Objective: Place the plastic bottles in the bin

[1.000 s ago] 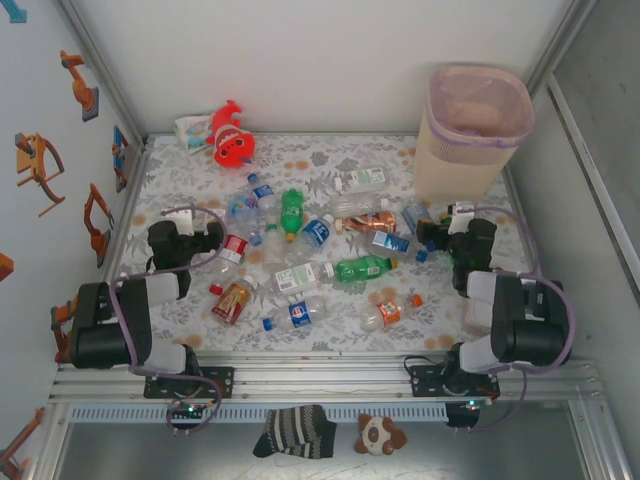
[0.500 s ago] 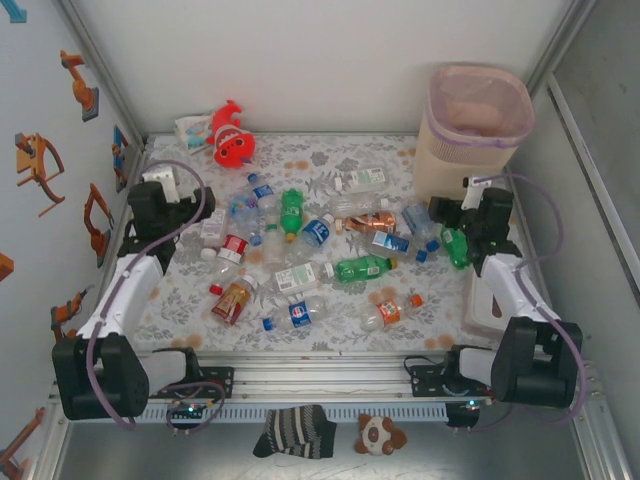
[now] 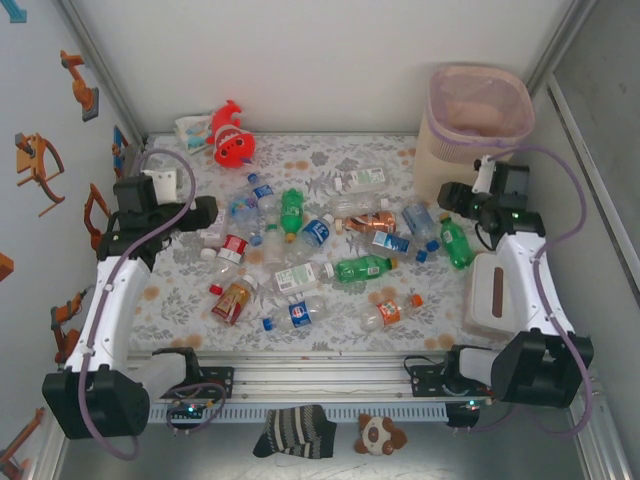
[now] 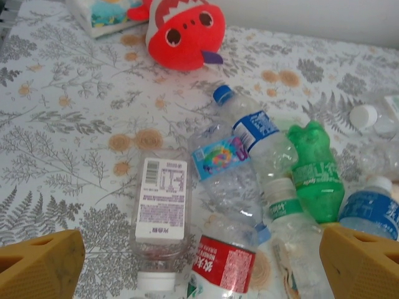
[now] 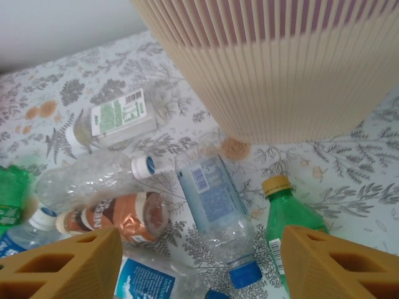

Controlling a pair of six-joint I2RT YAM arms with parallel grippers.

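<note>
Bin (image 3: 450,165), tall and beige-pink, stands on the desk (image 3: 180,290) just beyond the right end effector (image 3: 447,197), whose fingers are partly open with nothing between them. Plastic bottles (image 3: 330,250) lie scattered between it and the left end effector (image 3: 205,212), fully open and empty. Before the right one lie a clear blue-capped bottle (image 5: 215,212) and a green bottle (image 5: 290,218); before the left, a white-labelled bottle (image 4: 161,208) beside a red-labelled bottle (image 4: 221,268).
</note>
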